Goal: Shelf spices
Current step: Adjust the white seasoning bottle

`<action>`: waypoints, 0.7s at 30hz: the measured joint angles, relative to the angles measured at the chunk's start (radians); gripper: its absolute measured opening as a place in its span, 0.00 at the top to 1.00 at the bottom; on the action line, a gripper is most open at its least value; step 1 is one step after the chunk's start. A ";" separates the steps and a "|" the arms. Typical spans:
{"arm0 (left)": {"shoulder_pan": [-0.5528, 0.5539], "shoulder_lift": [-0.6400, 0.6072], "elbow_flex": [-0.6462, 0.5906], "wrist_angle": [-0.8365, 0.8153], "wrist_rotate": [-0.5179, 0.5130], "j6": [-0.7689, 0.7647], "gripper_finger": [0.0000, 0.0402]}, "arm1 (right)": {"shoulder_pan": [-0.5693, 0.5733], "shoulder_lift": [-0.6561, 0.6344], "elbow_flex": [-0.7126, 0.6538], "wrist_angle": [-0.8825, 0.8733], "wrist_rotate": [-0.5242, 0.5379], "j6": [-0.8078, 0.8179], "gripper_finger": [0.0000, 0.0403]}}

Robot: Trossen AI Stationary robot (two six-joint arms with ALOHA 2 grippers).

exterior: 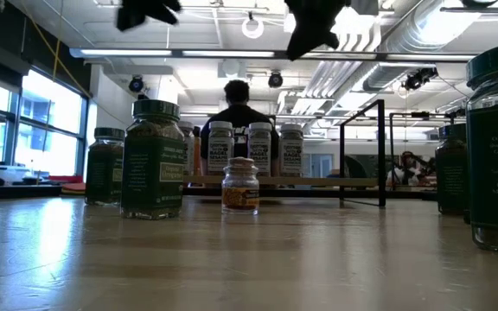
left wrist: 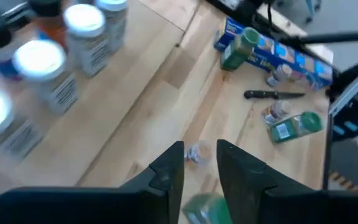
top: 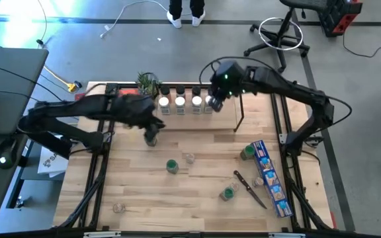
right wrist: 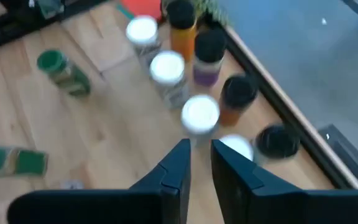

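Trouble, if it comes, comes at the shelf (top: 177, 92) along the table's far edge, where the right gripper (top: 215, 101) hangs just over the row of white-capped jars (top: 180, 102). Its fingers sit nearly together with a thin gap and nothing between them in the wrist view. Drop in like that and a fingertip could clip a cap and topple a neighbour — those jars stand shoulder to shoulder.

Over to the left gripper (top: 152, 132), well above the table in front of the shelf, up over a green-capped jar (left wrist: 204, 208). Narrow gap there too, and empty from the wrist view (the jar shows just below the fingertips, not between them). Close short and it may nudge the jar over rather than catch it.

Plenty of spices are left loose — green-capped jars (top: 171, 165) mid-table, another standing near the blue box (top: 270, 178) and knife (top: 250, 188).
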 joint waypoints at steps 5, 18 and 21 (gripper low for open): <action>0.114 0.174 0.000 0.044 0.074 0.046 0.90 | 0.116 -0.056 0.000 -0.142 0.116 0.137 0.96; 0.214 0.472 0.053 0.101 0.044 0.046 1.00 | 0.092 -0.182 0.000 -0.218 0.243 0.027 0.97; 0.213 0.497 0.062 0.100 0.000 0.046 1.00 | 0.073 -0.202 0.000 -0.207 0.244 0.003 0.97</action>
